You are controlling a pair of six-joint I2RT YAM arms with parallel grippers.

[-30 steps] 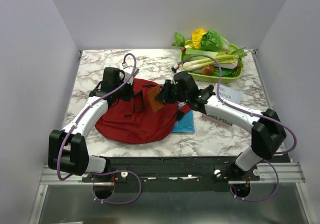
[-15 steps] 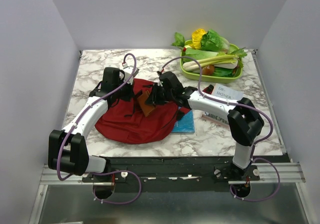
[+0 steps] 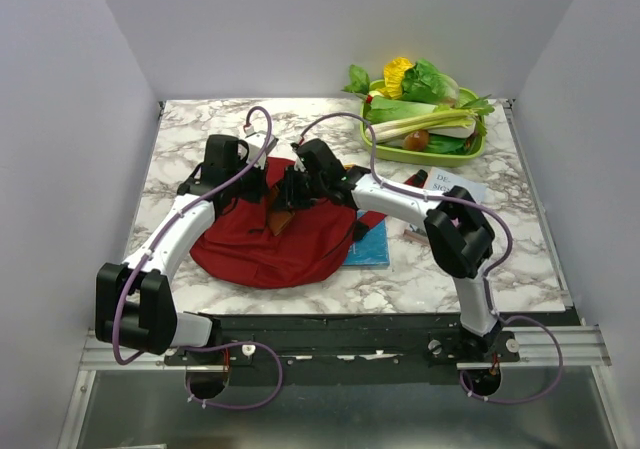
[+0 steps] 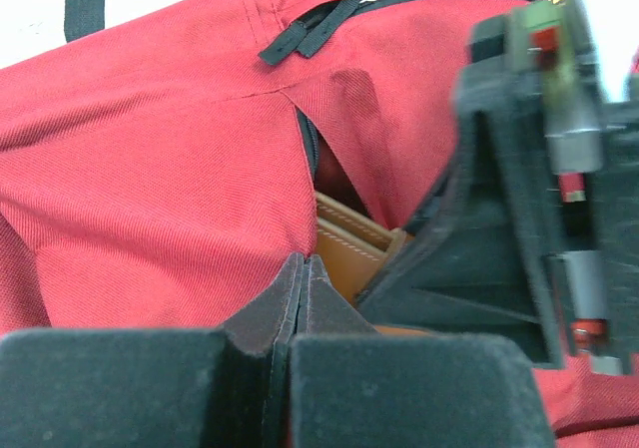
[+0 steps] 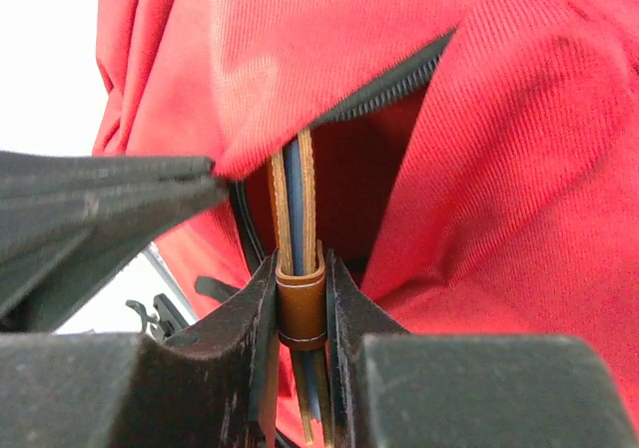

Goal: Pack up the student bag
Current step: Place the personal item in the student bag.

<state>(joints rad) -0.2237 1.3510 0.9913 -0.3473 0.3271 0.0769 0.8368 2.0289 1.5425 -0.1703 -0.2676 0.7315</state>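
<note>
Student bag: tan notebook partly inside

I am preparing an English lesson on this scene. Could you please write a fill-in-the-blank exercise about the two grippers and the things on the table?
1. The left gripper is shut on the ____ fabric of the student bag.
2. The right gripper clamps a thin brown item, which is already partly inside the ____.
3. The green tray at the far right corner of the table holds ____.

Missing words: red; bag; vegetables.
</note>
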